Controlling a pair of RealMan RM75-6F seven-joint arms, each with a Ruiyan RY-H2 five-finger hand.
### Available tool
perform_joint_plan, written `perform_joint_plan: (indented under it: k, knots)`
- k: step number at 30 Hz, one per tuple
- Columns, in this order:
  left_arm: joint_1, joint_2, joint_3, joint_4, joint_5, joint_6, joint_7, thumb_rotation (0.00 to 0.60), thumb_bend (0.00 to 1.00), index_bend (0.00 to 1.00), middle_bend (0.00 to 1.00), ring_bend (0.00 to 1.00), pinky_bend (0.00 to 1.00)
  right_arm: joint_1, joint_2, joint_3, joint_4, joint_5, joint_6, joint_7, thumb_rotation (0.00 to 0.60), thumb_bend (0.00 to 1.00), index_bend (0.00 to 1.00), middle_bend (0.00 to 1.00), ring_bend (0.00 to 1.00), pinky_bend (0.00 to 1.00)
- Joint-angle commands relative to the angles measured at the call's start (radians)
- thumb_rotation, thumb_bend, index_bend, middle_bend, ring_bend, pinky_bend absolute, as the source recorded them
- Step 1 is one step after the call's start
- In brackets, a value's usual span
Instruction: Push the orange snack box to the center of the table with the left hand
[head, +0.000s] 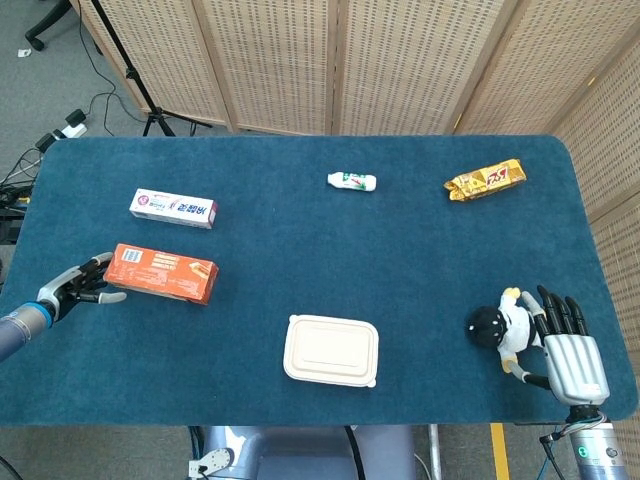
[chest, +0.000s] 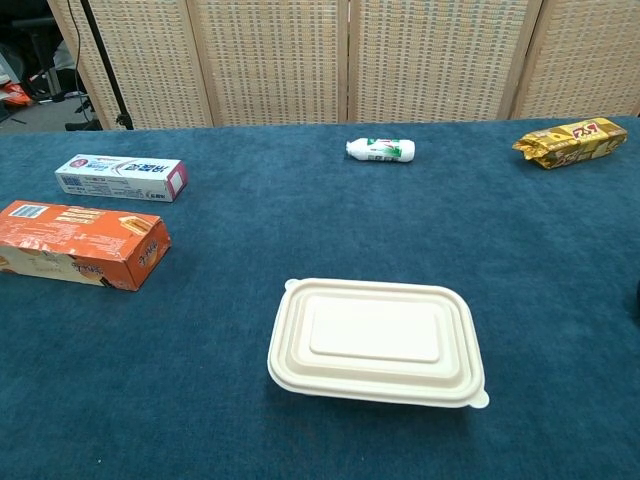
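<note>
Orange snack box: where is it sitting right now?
In the head view the orange snack box lies at the table's left side, just below the toothpaste box, with the left hand at its left end.

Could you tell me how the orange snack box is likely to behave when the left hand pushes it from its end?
The orange snack box looks like stiff cardboard lying flat, so it should slide, not tip. The blue cloth may drag it. The left hand is at its short end, so an off-center push could swivel it.
</note>
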Motion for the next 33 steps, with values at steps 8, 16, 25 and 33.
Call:
perform_joint_plan:
  k: [8,16,25,33]
  knots:
    - [-0.025,0.012,0.003,-0.09,-0.012,0.043,0.045,0.6,0.02,0.0,0.0,0.0,0.0,0.0,-0.002,-0.002,0.0,-0.004,0.0,-0.004,0.6,0.05,0.02,0.0,0.0,0.0]
    - [-0.052,0.006,-0.014,-0.15,-0.042,0.029,0.112,0.6,0.02,0.0,0.0,0.0,0.0,0.001,0.0,-0.001,0.002,-0.003,0.0,0.002,0.6,0.05,0.02,0.0,0.0,0.0]
    - [-0.069,0.0,-0.039,-0.203,-0.079,0.008,0.171,0.6,0.02,0.0,0.0,0.0,0.0,0.001,0.002,-0.001,0.001,0.0,-0.003,0.006,0.6,0.05,0.02,0.0,0.0,0.0]
    - [-0.092,-0.004,-0.073,-0.258,-0.109,-0.017,0.233,0.6,0.02,0.0,0.0,0.0,0.0,0.001,0.004,0.0,0.0,0.002,-0.002,0.007,0.6,0.05,0.02,0.0,0.0,0.0]
